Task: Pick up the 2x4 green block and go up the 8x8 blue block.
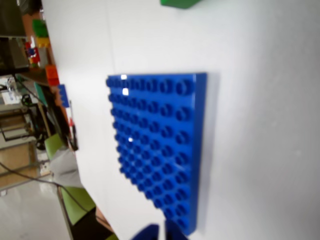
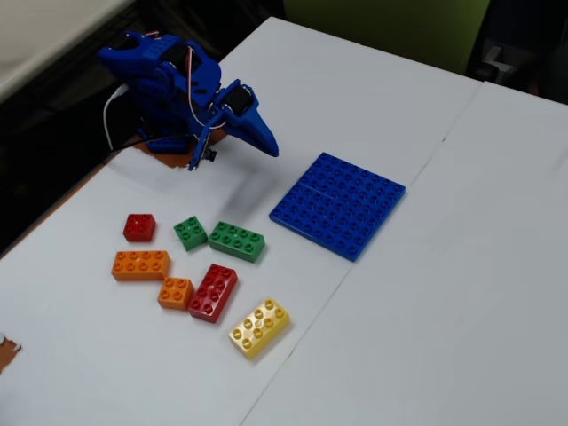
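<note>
While the fixed view shows 2x4 green block (image 2: 236, 240) untouched, end effector (image 2: 269, 145) looks closed, empty.

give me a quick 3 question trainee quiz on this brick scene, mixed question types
1. True or false: the 2x4 green block already lies on the 8x8 blue block.
2. Which brick sits nearest the green 2x4 in the fixed view? A) yellow brick B) small green brick C) small red brick
3. Fill in: the gripper holds ____.

Key: 1 false; 2 B; 3 nothing
</note>
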